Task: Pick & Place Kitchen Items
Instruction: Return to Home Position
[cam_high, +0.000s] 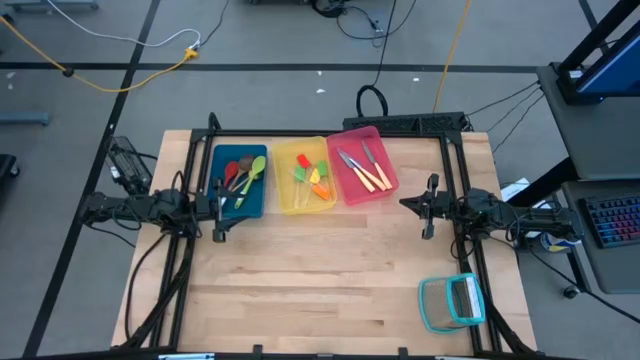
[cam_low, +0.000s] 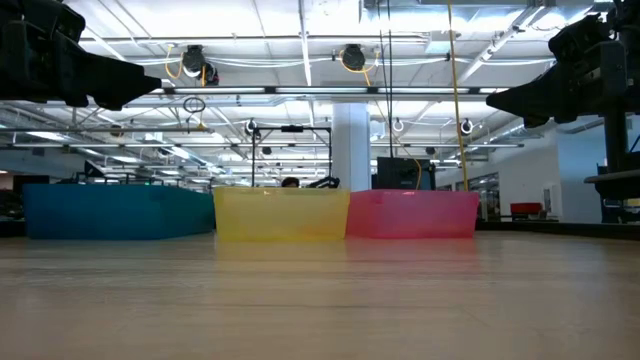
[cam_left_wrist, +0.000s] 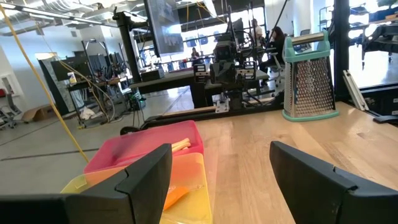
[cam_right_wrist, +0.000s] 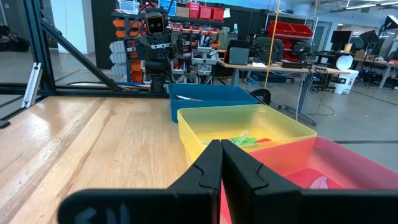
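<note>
The kitchen items lie inside three bins at the table's far side. Red, green and brown spoons (cam_high: 243, 177) are in the blue bin (cam_high: 262, 200). Sticks with green, orange and red heads (cam_high: 314, 178) are in the yellow bin (cam_high: 285, 200). Yellow-handled knives (cam_high: 364, 168) are in the pink bin (cam_high: 345, 190). My left gripper (cam_high: 220, 206) (cam_left_wrist: 217, 180) hovers level beside the blue bin's left end, open, with nothing between its fingers. My right gripper (cam_high: 408, 203) (cam_right_wrist: 221, 167) hovers level to the right of the pink bin, shut on nothing.
A teal-framed grater (cam_high: 452, 302) (cam_left_wrist: 309, 78) stands near the table's front right corner. The bins show side by side in the low view: blue (cam_low: 120, 212), yellow (cam_low: 281, 214), pink (cam_low: 411, 214). Bare wood (cam_high: 320, 280) lies between the arms and toward the near edge.
</note>
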